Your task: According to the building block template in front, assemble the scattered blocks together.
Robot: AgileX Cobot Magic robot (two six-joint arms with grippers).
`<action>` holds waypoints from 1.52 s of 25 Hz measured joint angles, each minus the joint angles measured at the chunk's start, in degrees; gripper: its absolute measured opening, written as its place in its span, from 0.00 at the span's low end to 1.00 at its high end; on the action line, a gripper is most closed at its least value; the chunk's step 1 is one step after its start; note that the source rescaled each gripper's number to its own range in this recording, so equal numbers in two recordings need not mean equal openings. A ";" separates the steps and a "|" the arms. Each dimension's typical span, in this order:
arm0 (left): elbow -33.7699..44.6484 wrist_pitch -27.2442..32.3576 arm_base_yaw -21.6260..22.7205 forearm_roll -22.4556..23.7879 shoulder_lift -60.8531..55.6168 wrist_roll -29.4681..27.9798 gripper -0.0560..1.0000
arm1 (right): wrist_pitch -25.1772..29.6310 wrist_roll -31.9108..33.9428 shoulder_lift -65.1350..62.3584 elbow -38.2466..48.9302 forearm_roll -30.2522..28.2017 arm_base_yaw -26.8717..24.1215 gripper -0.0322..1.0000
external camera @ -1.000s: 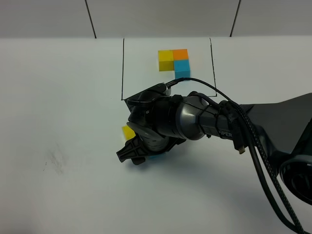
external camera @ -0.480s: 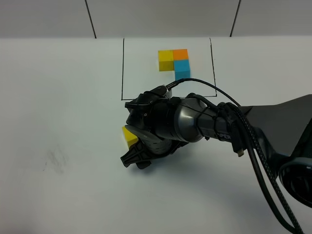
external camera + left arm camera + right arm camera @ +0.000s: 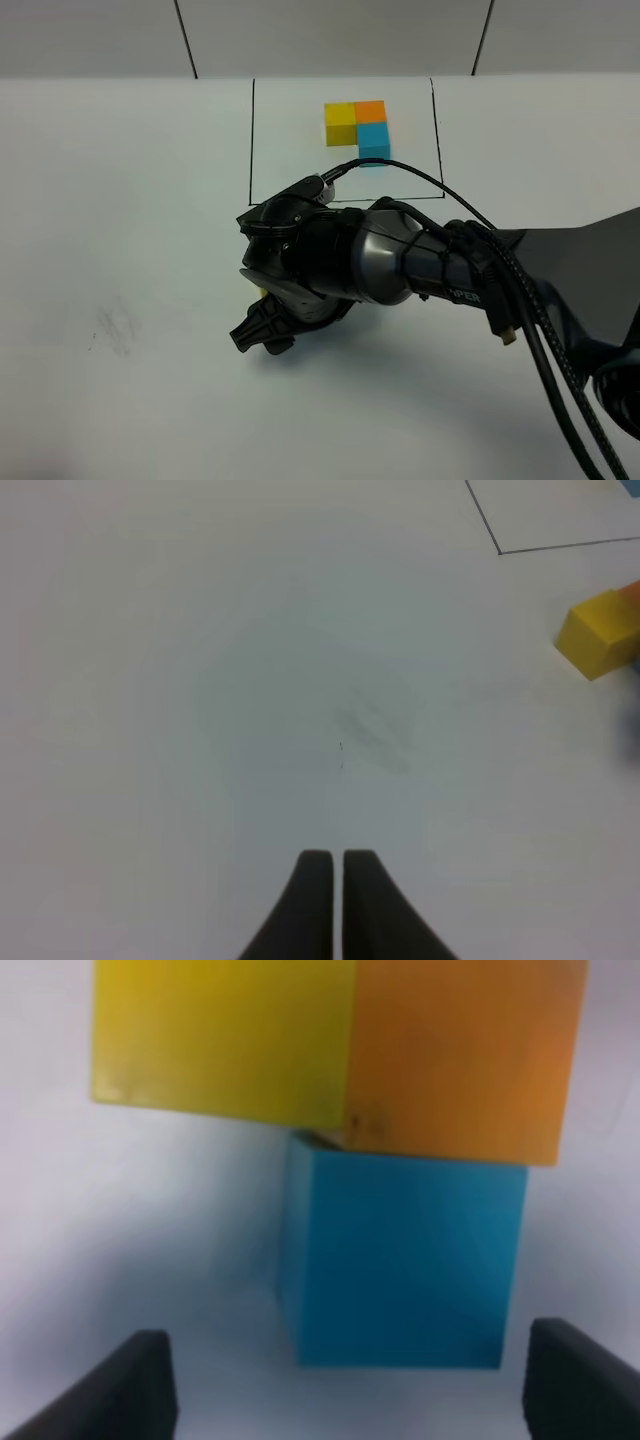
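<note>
Now, starting on the left, the left gripper (image 3: 329, 865) hangs over bare table (image 3: 120, 200) with its two fingers pressed together and nothing between them. It is well apart from the blocks. From its camera the yellow block (image 3: 598, 632) shows far off to the side, with a bit of orange just behind it.

Next come the three loose blocks. In the high view the right arm covers them, and only a sliver of yellow peeks out beside it. The right wrist view shows them well. The yellow block (image 3: 225, 1035) and the orange block (image 3: 460, 1055) sit side by side and touch. The blue block (image 3: 400, 1260) sits against the orange one, so they make an L.

The right gripper (image 3: 345, 1380) has its fingers wide apart, one on each side of the blue block, and it holds nothing.

At the back, inside the black lines, sits the template (image 3: 358, 128), near the middle of its frame.

What could go wrong? The blue block looks a little off from the orange one's edge, and there is a small dark gap at the corner. If a finger bumps the blue block as the arm lifts away, the block could slide or turn. Then the L would not match the template. A finger could also catch the orange block and push the pair apart.
</note>
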 joint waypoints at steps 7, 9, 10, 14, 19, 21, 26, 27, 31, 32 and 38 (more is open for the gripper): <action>0.00 0.00 0.00 0.05 0.00 0.06 0.06 | 2.93 -0.02 -2.57 -0.04 -0.07 1.67 0.77; 0.00 0.00 0.00 0.05 0.00 0.06 0.06 | 3.87 -0.06 -3.44 -0.04 -0.14 2.15 0.77; 0.00 0.00 0.00 0.05 0.00 0.06 0.06 | 4.13 -0.06 -3.95 -0.04 -0.34 2.39 0.77; 0.00 0.00 0.00 0.05 0.00 0.06 0.06 | 5.22 -0.12 -5.72 -0.04 -0.76 2.66 0.75; 0.00 0.00 0.00 0.05 0.00 0.06 0.06 | 7.41 -0.50 -7.31 -0.04 -2.21 2.66 0.48; 0.00 0.00 0.00 0.05 0.00 0.06 0.06 | 8.53 -0.55 -7.67 -0.04 -3.75 2.66 0.25; 0.00 0.00 0.00 0.05 0.00 0.06 0.06 | 11.14 -0.66 -7.96 -0.04 -7.25 2.66 0.05; 0.00 0.00 0.00 0.05 0.00 0.06 0.06 | 11.70 -0.56 -7.96 -0.04 -7.98 2.66 0.04; 0.00 0.00 0.00 0.05 0.00 0.06 0.06 | 13.79 0.06 -8.16 -0.04 -12.12 2.66 0.04; 0.00 0.00 0.00 0.05 0.00 0.06 0.06 | 14.39 0.10 -8.53 -0.04 -12.64 2.66 0.04; 0.00 0.00 0.00 0.05 0.00 0.06 0.06 | 15.70 -1.09 -13.07 -0.04 -14.13 0.83 0.04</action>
